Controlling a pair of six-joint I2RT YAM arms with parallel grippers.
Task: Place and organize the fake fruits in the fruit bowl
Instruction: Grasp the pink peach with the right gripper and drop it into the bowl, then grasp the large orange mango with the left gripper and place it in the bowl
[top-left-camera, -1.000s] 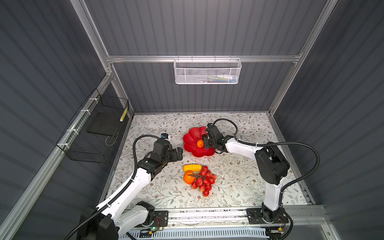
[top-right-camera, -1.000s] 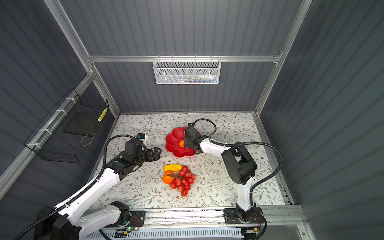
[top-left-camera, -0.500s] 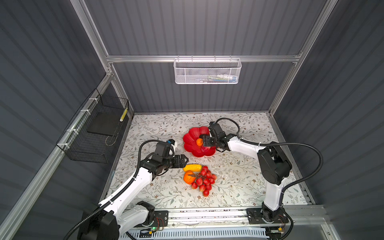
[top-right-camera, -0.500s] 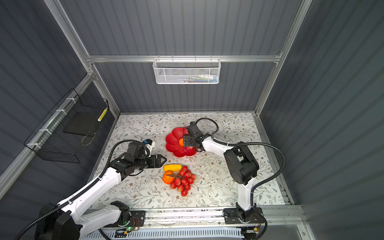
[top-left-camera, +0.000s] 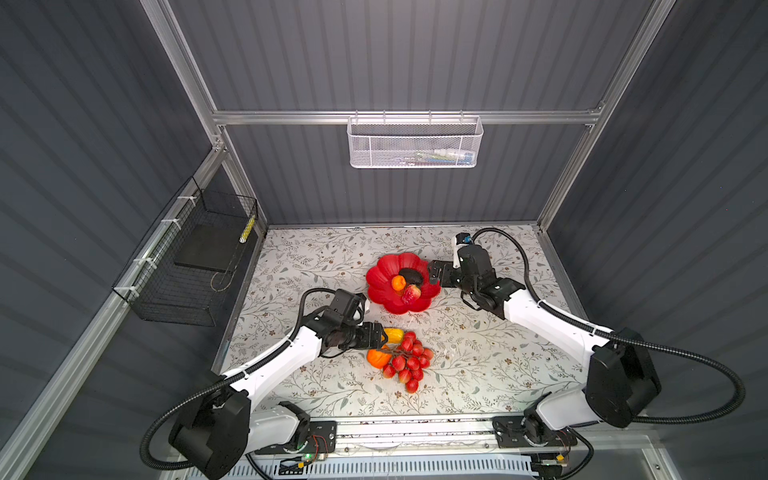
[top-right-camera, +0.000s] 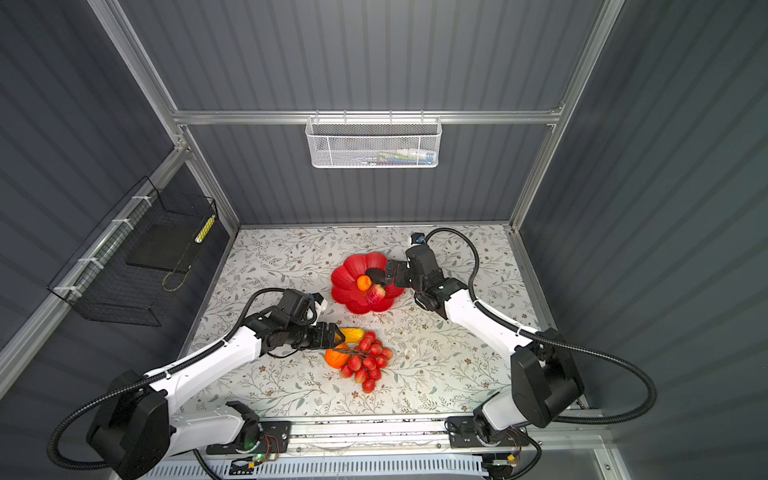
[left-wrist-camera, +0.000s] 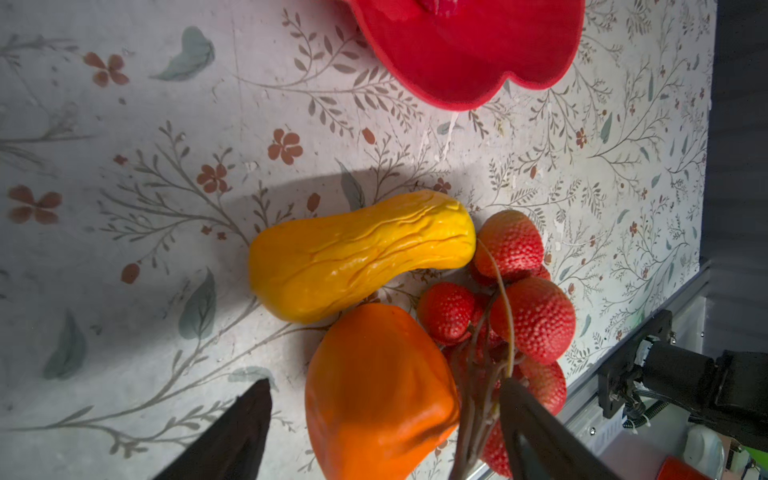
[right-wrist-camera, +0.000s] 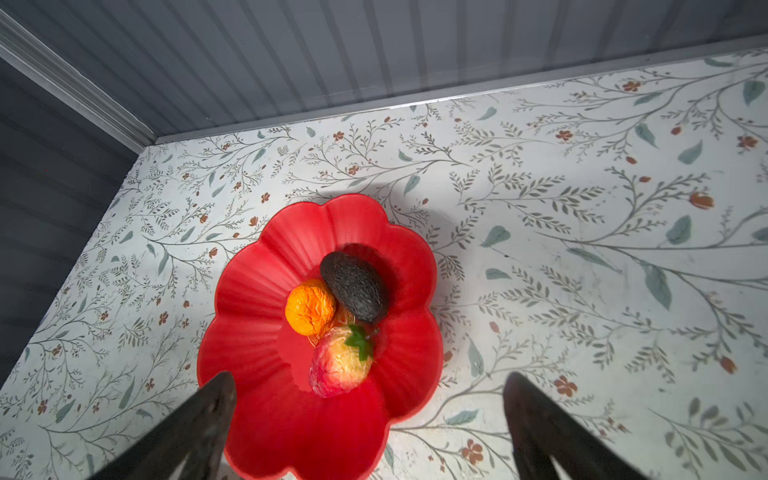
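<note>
My left gripper (top-left-camera: 376, 336), jaws apart, straddles the orange round (left-wrist-camera: 374, 374) next to the yellow oblong (left-wrist-camera: 361, 253) and grape bunch (left-wrist-camera: 532, 316) mid-tabletop, ready to pinch. My right gripper (top-left-camera: 433, 274), also apart, hovers beside the fruit bowl (right-wrist-camera: 316, 436) toward the far edge.

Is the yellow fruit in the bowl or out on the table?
Out. The yellow fruit lies on the table beside the orange fruit, apart from the red bowl.
</note>
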